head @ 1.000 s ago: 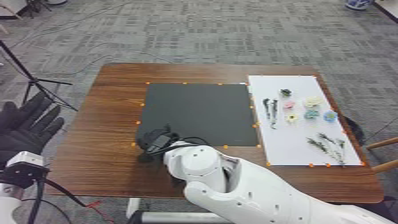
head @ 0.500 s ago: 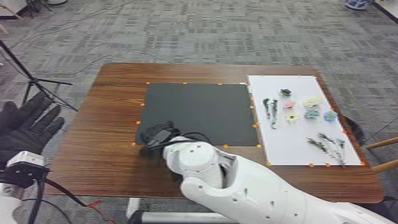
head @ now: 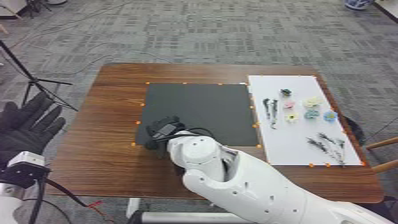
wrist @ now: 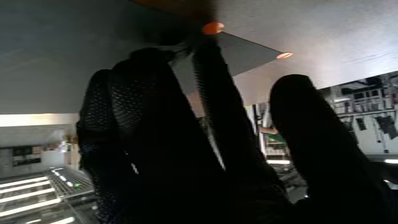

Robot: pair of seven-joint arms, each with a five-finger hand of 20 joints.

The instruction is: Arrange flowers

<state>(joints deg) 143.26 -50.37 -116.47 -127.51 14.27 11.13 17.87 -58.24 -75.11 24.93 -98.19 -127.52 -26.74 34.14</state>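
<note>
Flowers (head: 312,102) lie on white sheet (head: 286,142), right hand (head: 162,124) at black mat (head: 200,105), fingers nearly straight, any hold unclear; we judge arranging started, laying down a sprig (head: 317,144) next.

L hand (head: 27,127) cut off, mat (head: 195,105) pt. hidden behind R hand (head: 162,131)

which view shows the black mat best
The head view, since it takes in nearly all of the black mat, with the right hand covering some of its near left part. The right wrist view shows a closer piece of it, partly blocked by that hand.
</note>
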